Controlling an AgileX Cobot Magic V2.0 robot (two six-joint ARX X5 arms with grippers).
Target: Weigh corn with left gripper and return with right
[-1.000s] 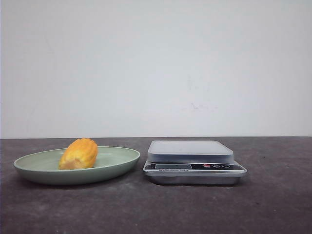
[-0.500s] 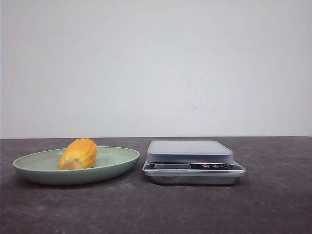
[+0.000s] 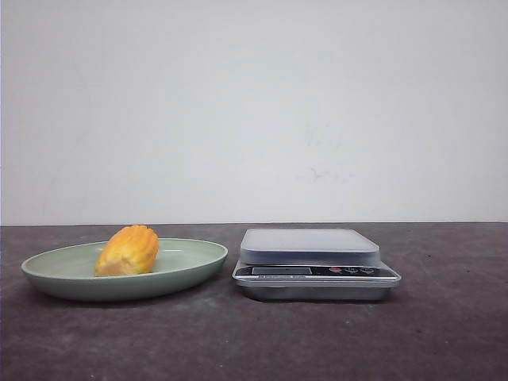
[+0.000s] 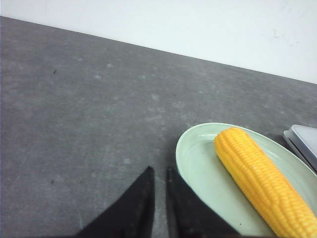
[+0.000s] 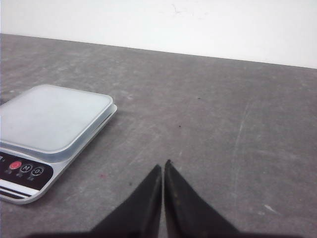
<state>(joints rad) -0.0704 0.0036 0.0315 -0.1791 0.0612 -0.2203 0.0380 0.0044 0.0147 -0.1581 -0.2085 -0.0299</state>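
The yellow-orange corn point(image 3: 127, 251) lies on its side in a pale green plate point(image 3: 198, 266) at the table's left. The left wrist view shows the corn point(image 4: 262, 183) stretched along the plate point(image 4: 198, 163). My left gripper point(image 4: 160, 169) hovers just outside the plate's rim, apart from the corn, its fingers open by a narrow gap with nothing between them. My right gripper point(image 5: 163, 164) is shut and empty over bare table beside the scale point(image 5: 49, 119). Neither gripper shows in the front view.
A silver kitchen scale point(image 3: 309, 246) with a grey platform stands right of the plate, its buttons facing the front. One corner of the scale point(image 4: 303, 141) shows in the left wrist view. A white wall runs behind the dark grey table.
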